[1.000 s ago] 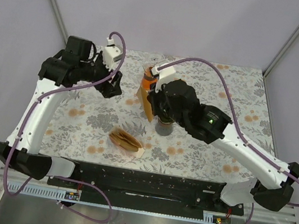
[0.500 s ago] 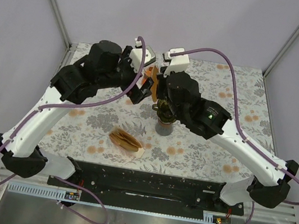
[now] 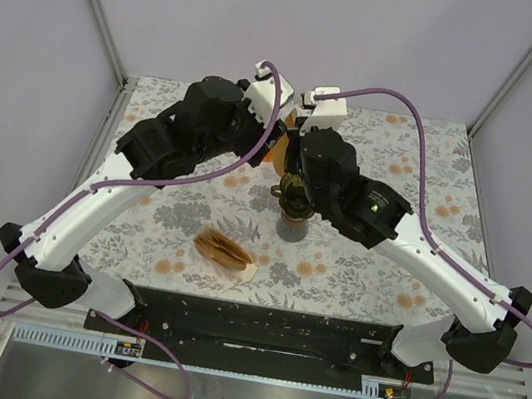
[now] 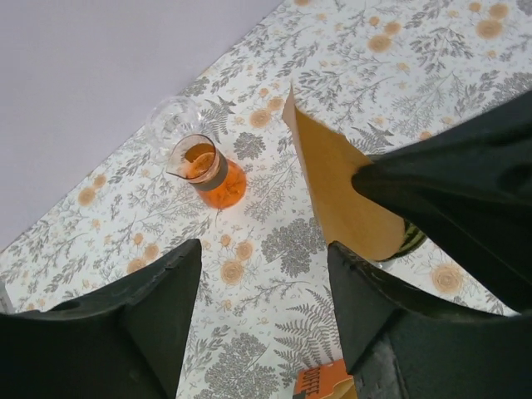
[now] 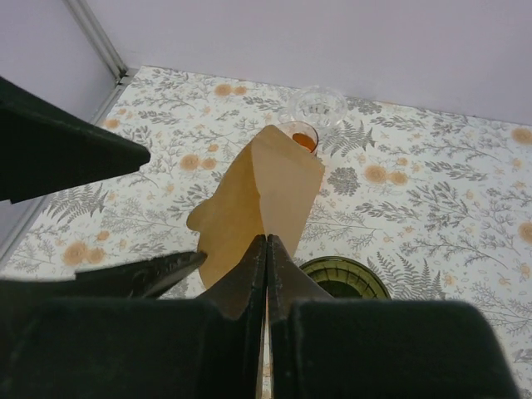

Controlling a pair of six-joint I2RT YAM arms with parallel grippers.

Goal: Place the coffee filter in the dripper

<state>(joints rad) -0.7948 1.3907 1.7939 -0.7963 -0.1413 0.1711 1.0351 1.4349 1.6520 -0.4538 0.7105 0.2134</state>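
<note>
Coffee filter (image 5: 262, 195), a tan paper cone, is pinched at its lower edge by the right gripper (image 5: 266, 245), whose jaws we see pressed together on the paper. It stands upright in the air, not in the dripper (image 5: 345, 278), whose dark green rim shows just right of and below it. From above, we find the dripper on its grey base near the middle of the table, under the right wrist. The left gripper (image 4: 264, 249) faces the filter with its jaws spread wide, holding nothing; whether a finger touches the paper we cannot tell. Behind stands a glass flask (image 4: 208, 170) of orange liquid. A stack of filters (image 3: 225, 249) lies toward the near edge. The table wears a white cloth (image 3: 405, 151) printed with grey ferns and orange flowers. Plain pale lilac walls (image 3: 304, 23) close it in, with metal posts (image 3: 95, 0) at the back corners and a black rail (image 3: 256, 325) along the front.
</note>
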